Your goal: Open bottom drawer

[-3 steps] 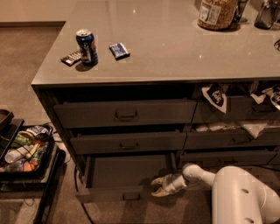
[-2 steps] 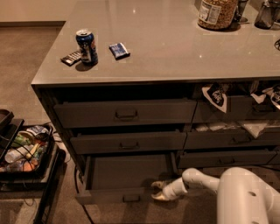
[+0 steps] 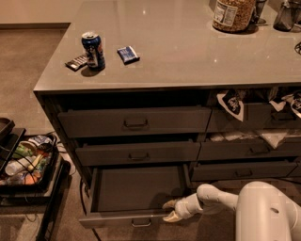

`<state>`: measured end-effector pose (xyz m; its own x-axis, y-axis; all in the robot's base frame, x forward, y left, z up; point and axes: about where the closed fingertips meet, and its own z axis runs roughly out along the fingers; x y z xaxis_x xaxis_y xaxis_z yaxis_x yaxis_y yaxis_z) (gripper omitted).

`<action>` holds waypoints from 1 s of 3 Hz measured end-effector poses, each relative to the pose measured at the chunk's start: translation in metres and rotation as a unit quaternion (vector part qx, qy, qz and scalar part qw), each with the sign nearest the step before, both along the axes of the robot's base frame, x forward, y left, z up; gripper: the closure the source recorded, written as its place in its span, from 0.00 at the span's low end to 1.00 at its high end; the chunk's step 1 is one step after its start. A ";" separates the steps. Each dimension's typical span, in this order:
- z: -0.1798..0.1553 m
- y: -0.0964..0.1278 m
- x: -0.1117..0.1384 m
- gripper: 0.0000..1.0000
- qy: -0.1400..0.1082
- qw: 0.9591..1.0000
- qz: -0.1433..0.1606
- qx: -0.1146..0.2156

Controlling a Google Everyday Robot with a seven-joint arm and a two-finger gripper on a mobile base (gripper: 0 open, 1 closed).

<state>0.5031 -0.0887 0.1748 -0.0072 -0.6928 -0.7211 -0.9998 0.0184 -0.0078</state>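
Observation:
The bottom drawer [image 3: 134, 188] of the left three-drawer stack stands pulled well out, its plain dark inside bare. Its slim front [image 3: 117, 220] carries a small centre handle [image 3: 141, 222] near the lower edge of the camera view. My gripper [image 3: 170, 210] is at the right end of that drawer front, at the drawer's front right corner. The white forearm [image 3: 211, 197] reaches in from the lower right.
Two drawers above are partly out. The right stack has white cloth and paper sticking out [image 3: 233, 104]. A can [image 3: 93, 50], a dark packet [image 3: 127, 54] and a jar [image 3: 233, 14] sit on the grey counter [image 3: 197, 52]. A black cart with clutter [image 3: 23, 162] stands at the left.
The gripper has moved toward the camera along the drawer's right side, and the bottom drawer has come a little further out.

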 end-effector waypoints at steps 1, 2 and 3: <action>-0.003 0.009 -0.037 1.00 0.025 1.000 0.003 0.005; 0.000 0.005 -0.037 1.00 0.025 1.000 0.003 0.005; -0.003 0.011 -0.056 1.00 0.034 0.999 0.007 0.007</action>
<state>0.4475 -0.0781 0.1721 -0.0476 -0.6828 -0.7290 -0.9981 0.0042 0.0613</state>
